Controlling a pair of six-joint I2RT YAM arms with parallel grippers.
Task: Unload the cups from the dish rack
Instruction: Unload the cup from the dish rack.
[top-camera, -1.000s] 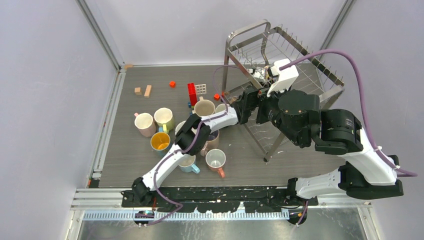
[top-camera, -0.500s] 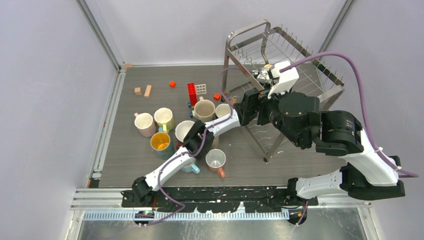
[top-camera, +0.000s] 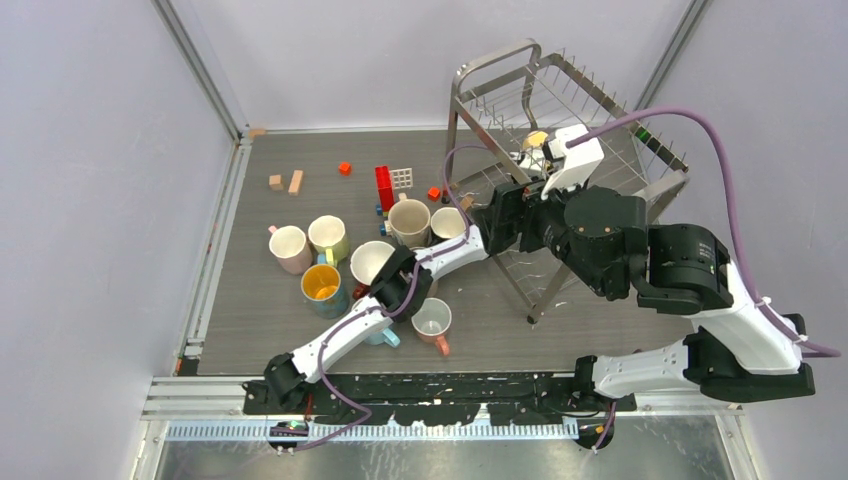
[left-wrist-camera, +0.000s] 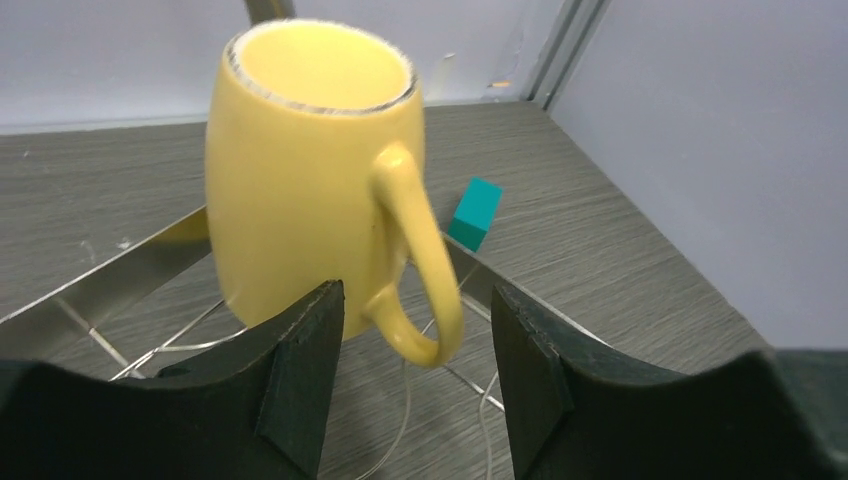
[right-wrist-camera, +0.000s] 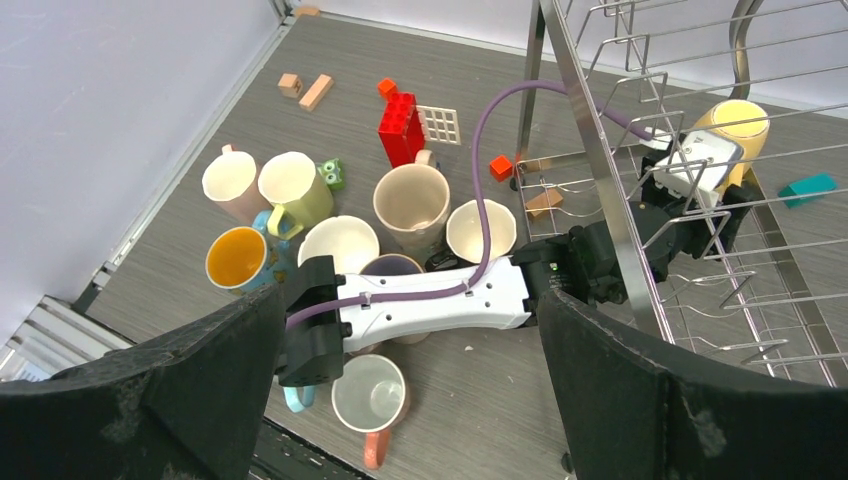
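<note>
Yellow glazed mug (left-wrist-camera: 300, 180) on wire dish rack (left-wrist-camera: 110, 285), handle (left-wrist-camera: 420, 250) between left gripper (left-wrist-camera: 415, 295)'s parted jaws, untouched, right gripper (right-wrist-camera: 410, 300) gaping

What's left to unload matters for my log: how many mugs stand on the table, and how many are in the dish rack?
Mugs on the table: 9
Yellow mug in the dish rack: 1
Total mugs: 10
</note>
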